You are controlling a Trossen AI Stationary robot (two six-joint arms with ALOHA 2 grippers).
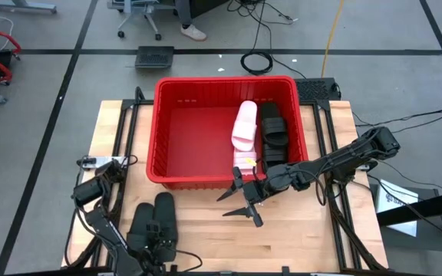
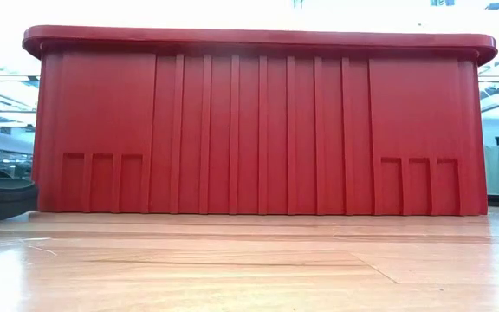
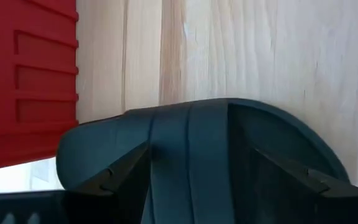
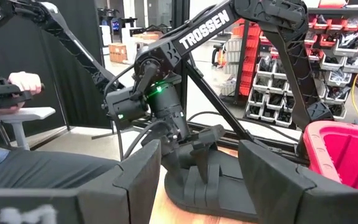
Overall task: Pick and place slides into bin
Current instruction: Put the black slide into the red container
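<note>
**Slides in and beside the red bin**

The large rectangular red plastic bin [image 1: 198,134] with a thick rim stands at the far middle of the pale wooden bench [image 1: 305,238]. Inside it, against the right wall, lie one pale pink slide [image 1: 245,125] and beside it a stack of black slides [image 1: 273,132]; how many make up the stack cannot be told. A second pale slide [image 1: 245,162] shows at the bin's near right corner. Two more black slides [image 1: 154,222] lie side by side on the bench near its front left corner.

The left pincer [image 1: 150,234] hangs right over these two, its fingers spread wide on either side of one black strap, gripping nothing. The right pincer [image 1: 240,198] hovers just in front of the middle of the bin's near wall, fingers released and empty.

The word "TROSSEN" [image 4: 205,30] reads in white on the left arm in the right wrist view. Beyond the bench in that view, a person's hand [image 4: 22,82] grips a dark handle, and shelves of red and black parts boxes [image 4: 328,68] line the room. On the floor lie a coiled black cable [image 1: 257,62] and a yellow cord [image 1: 330,34].
</note>
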